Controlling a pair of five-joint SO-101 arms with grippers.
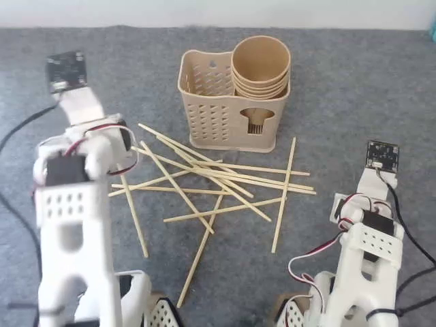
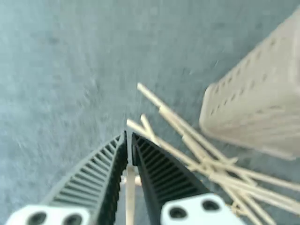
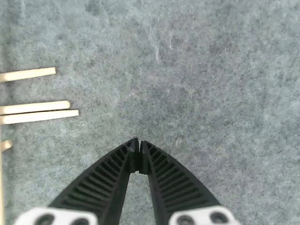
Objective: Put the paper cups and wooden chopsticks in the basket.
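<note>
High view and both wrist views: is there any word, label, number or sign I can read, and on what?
None readable.
The basket, paper cups and chopsticks are plain.
Any marks on the left arm's board and the right arm's board are too small to read.

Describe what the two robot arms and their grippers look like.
The left arm and right arm are white plastic with perforated panels, black servos and red, white and black wires. The left gripper and right gripper have black ribbed tapering fingers on white bases.
</note>
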